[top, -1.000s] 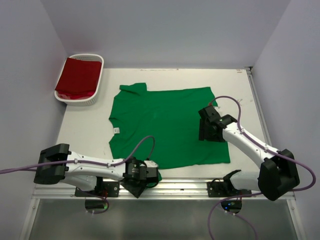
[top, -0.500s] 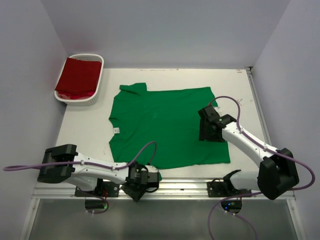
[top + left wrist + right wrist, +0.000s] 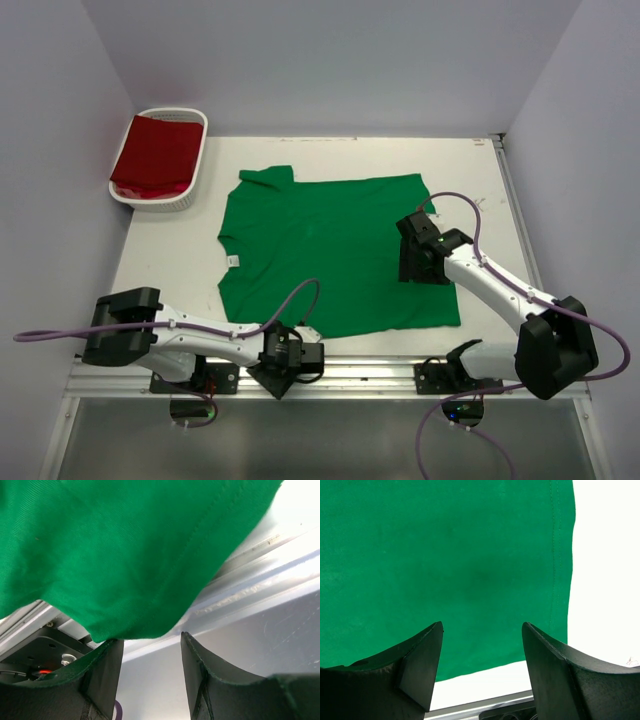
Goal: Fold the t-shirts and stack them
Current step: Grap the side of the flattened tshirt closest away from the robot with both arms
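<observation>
While the right arm stayed put over the second, the left arm shifted. Its elbow block slid a little toward the middle of the table edge, and its purple cable [image 3: 290, 300] arched further over the cloth. The left gripper [image 3: 290, 362] sank slightly nearer the metal rail [image 3: 370, 375] at the table's [image 3: 165, 260] near edge. It remained at the near left corner of the green t-shirt [image 3: 320, 250].

The green t-shirt kept the same outline, spread flat across the middle of the table with its collar toward the left side. The dark red t-shirt [image 3: 155, 152] lay unchanged, folded in the white basket [image 3: 160, 201] at the far left corner.

Seen from the left wrist, the left gripper's [image 3: 150, 642] two fingers stood apart. A rounded corner of green cloth [image 3: 125, 555] drooped just ahead of their tips, above the rail [image 3: 260, 575], and nothing was pinched between them.

The right gripper [image 3: 418, 262] hovered over the right part of the green t-shirt. In its wrist view the right gripper [image 3: 481, 626] was spread wide with nothing in it. The stitched hem [image 3: 555, 555] ran along the cloth's edge beside bare white table.

A small white neck label [image 3: 232, 261] showed at the collar, but any print on it was too small to read. No other writing was legible anywhere.
</observation>
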Robot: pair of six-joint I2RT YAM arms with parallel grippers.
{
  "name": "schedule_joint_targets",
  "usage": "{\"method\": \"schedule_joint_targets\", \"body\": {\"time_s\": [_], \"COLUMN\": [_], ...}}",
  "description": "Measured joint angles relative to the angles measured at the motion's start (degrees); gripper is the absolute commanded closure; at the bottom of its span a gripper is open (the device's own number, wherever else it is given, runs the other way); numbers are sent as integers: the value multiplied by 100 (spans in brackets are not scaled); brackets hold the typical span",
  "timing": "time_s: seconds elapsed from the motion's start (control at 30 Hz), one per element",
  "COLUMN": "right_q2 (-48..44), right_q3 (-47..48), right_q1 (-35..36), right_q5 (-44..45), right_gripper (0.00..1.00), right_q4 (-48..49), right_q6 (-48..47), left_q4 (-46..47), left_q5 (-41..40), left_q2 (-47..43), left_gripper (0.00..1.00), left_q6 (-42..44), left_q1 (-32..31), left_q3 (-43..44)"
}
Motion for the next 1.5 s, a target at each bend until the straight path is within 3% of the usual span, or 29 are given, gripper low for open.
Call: {"method": "schedule_joint_targets", "body": {"time_s": [0.3, 0.6, 0.87, 1.03, 1.17, 1.3, 1.5], "right_q2": [-11, -42, -55, -114, -173, -199, -199], "right_q3": [0, 0, 0, 0, 0, 0, 0], "right_q1": [0, 0, 0, 0, 0, 0, 0], "right_q5": [0, -2, -2, -2, 2, 9, 20], "right_gripper": [33, 40, 53, 62, 60, 53, 52], "right_q4": [0, 0, 9, 9, 9, 7, 7], "right_q6": [-2, -4, -4, -9, -2, 2, 2], "left_q4": [37, 52, 267, 212, 22, -111, -332], "left_q5": [-157, -181, -302, -249, -669, -1215, -1464], "left_q2": [35, 258, 433, 474, 496, 501, 494], "left_gripper": [48, 56, 78, 100, 100, 82, 70], "left_q6": [98, 262, 271, 168, 83, 9, -70], "left_q1": [326, 466, 568, 566, 599, 660, 656], "left_q3": [48, 210, 227, 260, 317, 321, 485]}}
